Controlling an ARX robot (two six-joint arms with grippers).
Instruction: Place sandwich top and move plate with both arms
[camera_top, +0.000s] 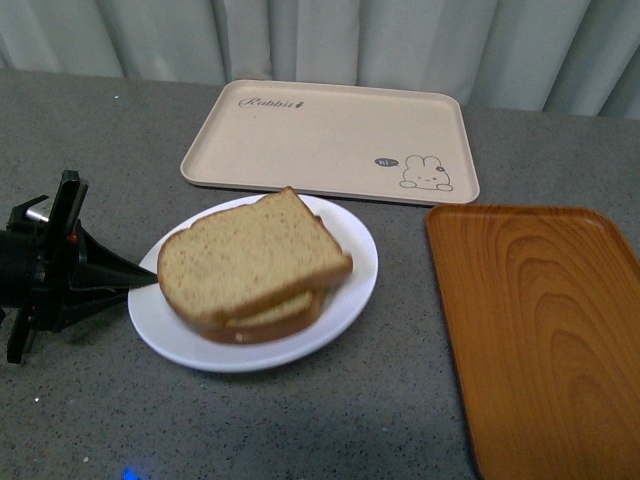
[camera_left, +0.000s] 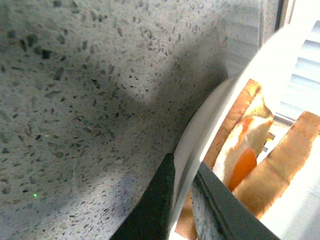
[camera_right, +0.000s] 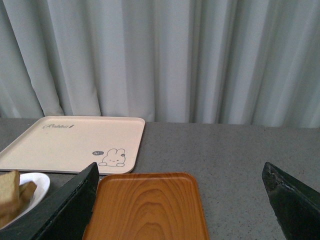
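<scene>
Left gripper (camera_top: 148, 279) grips plate (camera_top: 362, 268) bearing sandwich top (camera_top: 250, 255).

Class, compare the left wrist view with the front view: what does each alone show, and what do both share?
Left wrist only: the egg's orange yolk under the top slice. Front only: the beige tray and the wooden tray. Both: the plate, the top slice, the left end effector at the plate's rim, the grey table.

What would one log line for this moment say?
sandwich top: on lower slice | left gripper: shut on plate rim | right gripper: open, away from plate
</scene>
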